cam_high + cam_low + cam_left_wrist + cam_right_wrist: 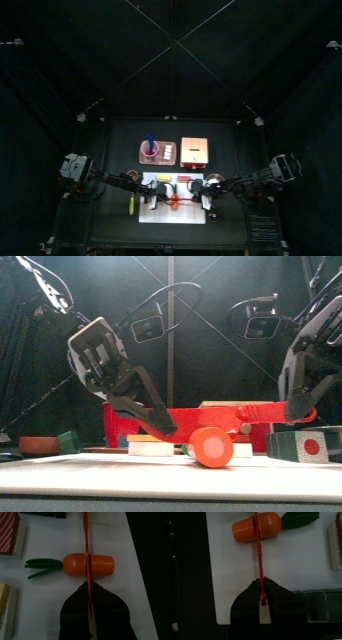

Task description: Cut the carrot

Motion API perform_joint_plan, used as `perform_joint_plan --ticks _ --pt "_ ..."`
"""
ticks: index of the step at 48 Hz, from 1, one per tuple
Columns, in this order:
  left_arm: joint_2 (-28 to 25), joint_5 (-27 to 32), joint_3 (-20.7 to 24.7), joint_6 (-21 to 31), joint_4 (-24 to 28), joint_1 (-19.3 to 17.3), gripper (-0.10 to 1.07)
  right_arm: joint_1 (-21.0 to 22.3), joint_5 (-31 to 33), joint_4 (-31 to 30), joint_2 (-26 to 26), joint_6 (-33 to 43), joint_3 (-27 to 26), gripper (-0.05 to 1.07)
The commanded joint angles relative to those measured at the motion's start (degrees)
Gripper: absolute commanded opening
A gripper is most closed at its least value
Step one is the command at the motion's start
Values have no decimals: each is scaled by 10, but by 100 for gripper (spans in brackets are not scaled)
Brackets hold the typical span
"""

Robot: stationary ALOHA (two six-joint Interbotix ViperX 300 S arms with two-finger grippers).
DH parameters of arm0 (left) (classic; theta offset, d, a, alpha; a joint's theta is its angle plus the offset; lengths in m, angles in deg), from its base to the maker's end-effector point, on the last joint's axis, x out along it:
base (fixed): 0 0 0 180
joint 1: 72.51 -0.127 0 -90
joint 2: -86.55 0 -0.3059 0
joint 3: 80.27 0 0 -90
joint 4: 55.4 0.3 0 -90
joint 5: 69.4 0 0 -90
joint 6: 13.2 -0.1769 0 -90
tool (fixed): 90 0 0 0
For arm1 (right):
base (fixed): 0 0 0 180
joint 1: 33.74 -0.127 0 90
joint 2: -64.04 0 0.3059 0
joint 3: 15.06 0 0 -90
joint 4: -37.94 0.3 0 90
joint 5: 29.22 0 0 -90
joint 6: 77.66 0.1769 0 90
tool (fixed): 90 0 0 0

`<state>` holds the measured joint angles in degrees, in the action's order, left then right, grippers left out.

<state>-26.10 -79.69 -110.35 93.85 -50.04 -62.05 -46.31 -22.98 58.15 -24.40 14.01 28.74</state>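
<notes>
My wrist cameras show a red knife blade (pixel 86 542) across the carrot (pixel 89 564) on the white board (pixel 228 577); the front camera shows the knife too. Both grippers (pixel 87 594) (pixel 260 592) are pinched on the knife.

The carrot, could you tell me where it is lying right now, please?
The carrot lies on the white board at the table's front middle, between both arms, with a thin red blade across it in the left wrist view.

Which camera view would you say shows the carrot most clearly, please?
The left wrist view: the whole carrot lies there with its green leaves, a thin red blade across its body. The right wrist view crops it at the edge, the front view shows only its round end, and the top view shows a speck.
</notes>
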Motion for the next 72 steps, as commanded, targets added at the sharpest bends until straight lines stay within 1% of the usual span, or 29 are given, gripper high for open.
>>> perform_joint_plan --ticks 1,16,23,39,49,58,67,72 --pt "0 17 -13 -1 2 1 32 -2 7 -11 4 1 -2 37" --pt "-14 35 -11 -1 4 1 31 -6 7 -9 47 1 -18 37" --pt "-13 45 -11 0 4 3 31 -6 7 -9 53 1 -24 37" --pt "-3 45 -8 0 4 4 31 -7 15 -12 34 1 -25 37" --pt "6 45 -7 -1 4 4 31 -7 20 -13 33 1 -28 37" --pt "36 45 -6 -2 10 3 31 -7 43 -23 19 0 -40 37" --pt "73 47 -6 -2 26 1 31 -4 70 -51 -15 1 -51 37" --pt "90 48 -4 -2 37 0 31 -3 83 -56 -35 1 -54 37"
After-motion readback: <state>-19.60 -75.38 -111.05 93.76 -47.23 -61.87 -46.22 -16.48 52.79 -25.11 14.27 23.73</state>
